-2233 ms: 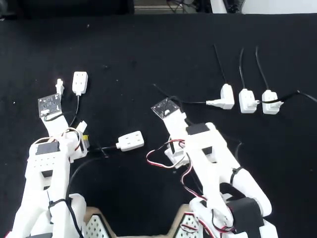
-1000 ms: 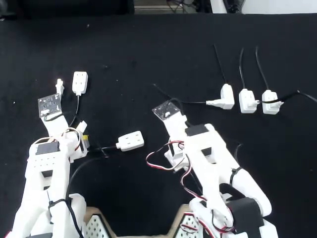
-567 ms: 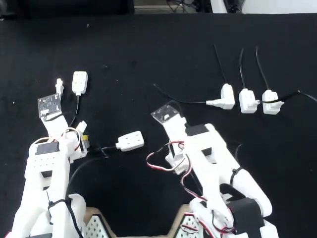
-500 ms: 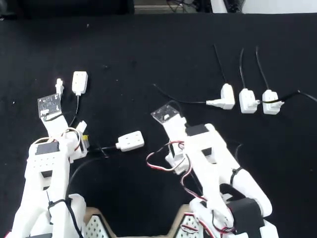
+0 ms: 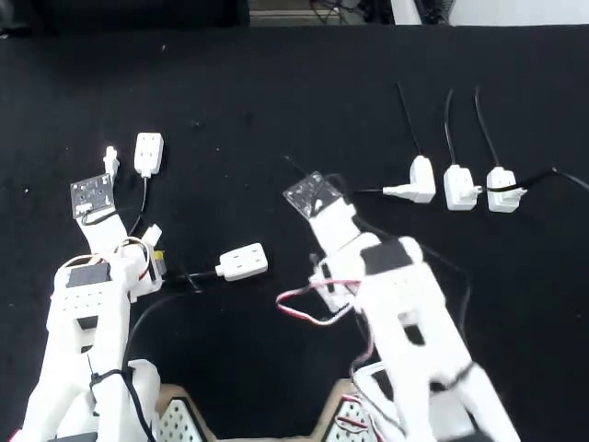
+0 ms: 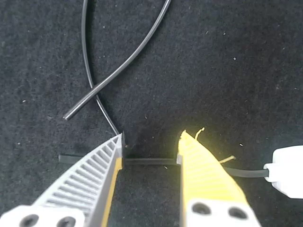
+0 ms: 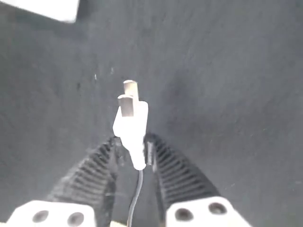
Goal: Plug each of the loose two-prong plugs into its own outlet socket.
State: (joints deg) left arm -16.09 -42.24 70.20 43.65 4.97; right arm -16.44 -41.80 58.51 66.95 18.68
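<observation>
My right gripper is shut on a white two-prong plug, with the prongs pointing away from the fingers and a thin black cord trailing back between them. In the high view the right arm stands mid-table and hides that plug. My left gripper is open, its fingertips astride a black cable that runs to a white outlet socket. That socket lies just right of the left gripper. Another white socket lies at the far left, a small plug beside it.
Three white sockets lie in a row at the right, each with a plug pushed in and a black cord running away. Loose black cords cross near the left gripper. A white block lies beyond the held plug.
The right arm has risen a little, with its gripper now shut. The left arm and the sockets have not moved.
</observation>
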